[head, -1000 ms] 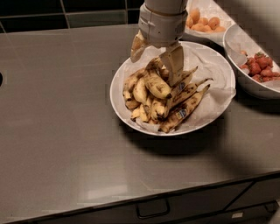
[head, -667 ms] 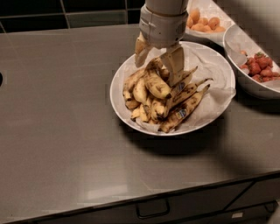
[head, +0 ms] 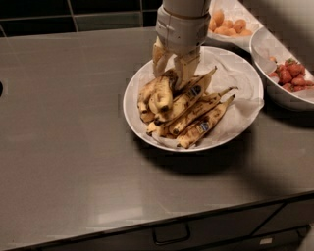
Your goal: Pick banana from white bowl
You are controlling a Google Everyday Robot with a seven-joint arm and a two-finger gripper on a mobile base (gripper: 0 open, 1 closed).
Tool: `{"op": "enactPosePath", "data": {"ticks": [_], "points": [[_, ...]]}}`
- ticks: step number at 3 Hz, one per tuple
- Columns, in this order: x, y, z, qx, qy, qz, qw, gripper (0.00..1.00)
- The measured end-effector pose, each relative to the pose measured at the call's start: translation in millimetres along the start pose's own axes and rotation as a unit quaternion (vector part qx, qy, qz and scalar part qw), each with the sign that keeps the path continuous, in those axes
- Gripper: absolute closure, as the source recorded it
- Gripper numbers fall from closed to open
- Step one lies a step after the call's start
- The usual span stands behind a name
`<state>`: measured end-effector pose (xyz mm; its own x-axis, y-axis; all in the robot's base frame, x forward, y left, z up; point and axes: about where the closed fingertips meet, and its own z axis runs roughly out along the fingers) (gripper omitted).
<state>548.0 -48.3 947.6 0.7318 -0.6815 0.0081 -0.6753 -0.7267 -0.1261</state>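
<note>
Several overripe bananas sit heaped in the white bowl (head: 128,105), toward the back-right part of the counter (head: 64,147). The banana (head: 163,93) — thick, yellow mottled brown — lies on the heap's left side, long axis roughly front-to-back, far end toward the back edge, under the gripper (head: 172,66). Jaws spread, one finger on each side of that end; contact unclear. Blue stickers (head: 195,91) on neighbouring bananas, writing unreadable. Crinkled white paper (head: 238,83) lines the bowl. Counter smooth, glossy grey. Strawberry bowl (head: 265,54) at right edge — bowl of orange fruits (head: 238,6) at back-right corner.
</note>
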Motion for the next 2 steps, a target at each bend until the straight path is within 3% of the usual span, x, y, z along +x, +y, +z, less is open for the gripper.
{"op": "enactPosePath", "data": {"ticks": [1, 2], "points": [[0.0, 0.0, 0.1, 0.0, 0.0, 0.0, 1.0, 0.32], [0.0, 0.0, 0.1, 0.0, 0.0, 0.0, 1.0, 0.33]]}}
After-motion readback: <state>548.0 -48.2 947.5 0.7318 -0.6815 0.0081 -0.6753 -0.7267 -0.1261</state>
